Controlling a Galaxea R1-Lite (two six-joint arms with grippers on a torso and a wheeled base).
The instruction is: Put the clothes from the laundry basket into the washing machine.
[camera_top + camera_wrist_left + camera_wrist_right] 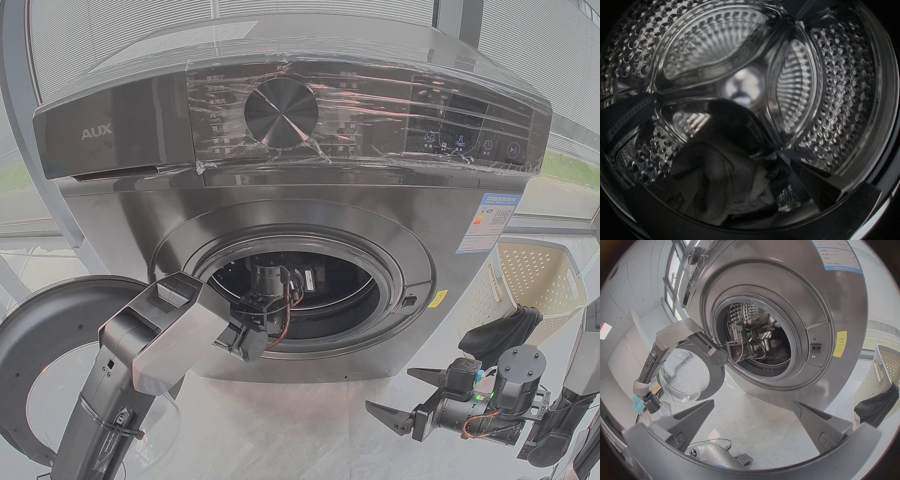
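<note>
Clothes (720, 170), a crumpled pale-and-dark heap, lie on the floor of the grey front-loading washing machine (125, 212), just beyond the left gripper (748, 165), whose jaws are spread and empty. The right gripper (389, 389), also spread and empty, hangs near the cream perforated laundry basket (550, 275), which has a black garment (500, 331) draped over its rim.

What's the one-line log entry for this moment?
left end effector: open, in drum by clothes | right end effector: open, empty, near basket | garment: draped over basket rim | door: open
</note>
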